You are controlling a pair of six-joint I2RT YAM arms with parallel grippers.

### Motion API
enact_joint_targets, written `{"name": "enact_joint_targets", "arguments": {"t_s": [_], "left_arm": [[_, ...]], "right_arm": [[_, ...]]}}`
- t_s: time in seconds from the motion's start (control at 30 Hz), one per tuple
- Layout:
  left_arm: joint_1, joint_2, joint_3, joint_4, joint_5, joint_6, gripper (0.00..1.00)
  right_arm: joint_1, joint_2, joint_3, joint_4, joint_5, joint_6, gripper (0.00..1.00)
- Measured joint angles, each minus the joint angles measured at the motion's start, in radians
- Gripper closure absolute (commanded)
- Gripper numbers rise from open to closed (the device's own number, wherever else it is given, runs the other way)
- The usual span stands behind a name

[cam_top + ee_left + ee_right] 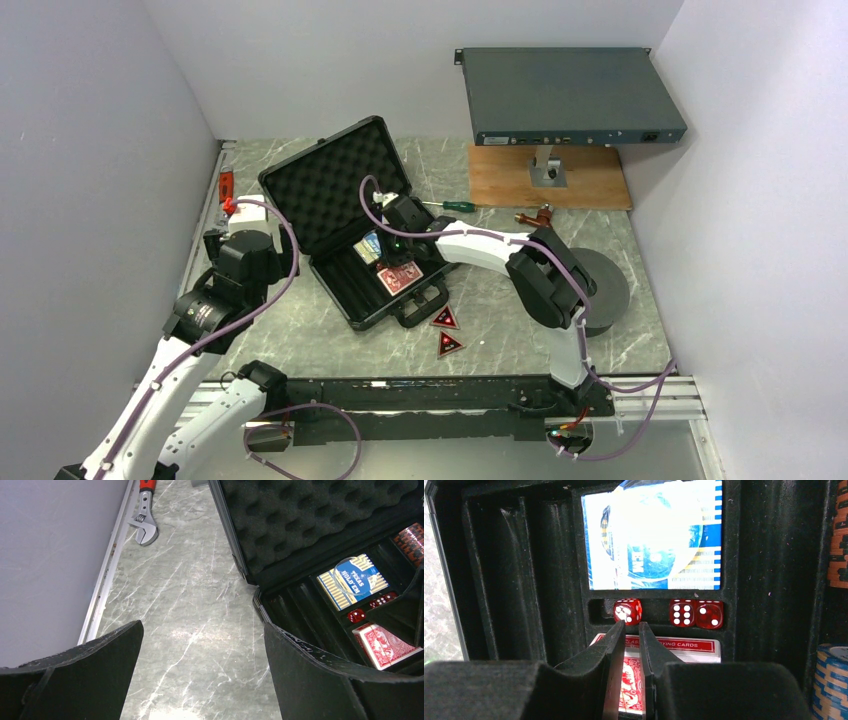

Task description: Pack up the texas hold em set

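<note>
**Top external view.** Black briefcase (345, 290), one, is lying open left of centre on the marble tabletop (500, 300). Its long axis is running from lower left to upper right. The foam-lined lid (335, 185) is leaning back toward the upper left, and the handle (420, 312) is pointing to the lower right. The tray is holding one blue deck (370, 243) and one red deck (400, 277). Outside the case, one triangular token (445, 319) and a second token (449, 344) are lying on the tabletop just lower right of the handle.

**Left wrist view.** The left pincer (202, 645) is hanging wide open over bare tabletop, gripping nothing. The briefcase is filling the right of the frame, with the foam lid uppermost. One wrench (144, 522) is lying at upper left beside the wall.

**Right wrist view.** The right pincer (630, 627) is hovering inside the tray. Its fingers are drawn nearly together, leaving a thin slit, and are clasping nothing. The tips are sitting just below the leftmost die.
- Red dice (682, 613), three, are sitting in the narrow slot between the two decks.
- The blue deck is lying above that slot and the red deck below it.
- An orange chip stack (839, 535) is showing at upper right.
- A blue-white chip stack (831, 680) is showing at lower right.
</note>
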Motion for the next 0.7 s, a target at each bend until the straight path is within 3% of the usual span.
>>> {"name": "enact_joint_targets", "arguments": {"t_s": [0.7], "left_arm": [[0.002,0.004,0.0,0.0,0.0,0.0,0.04]], "right_arm": [[0.0,-0.059,-0.163,0.222,-0.008,0.019,0.77]]}}
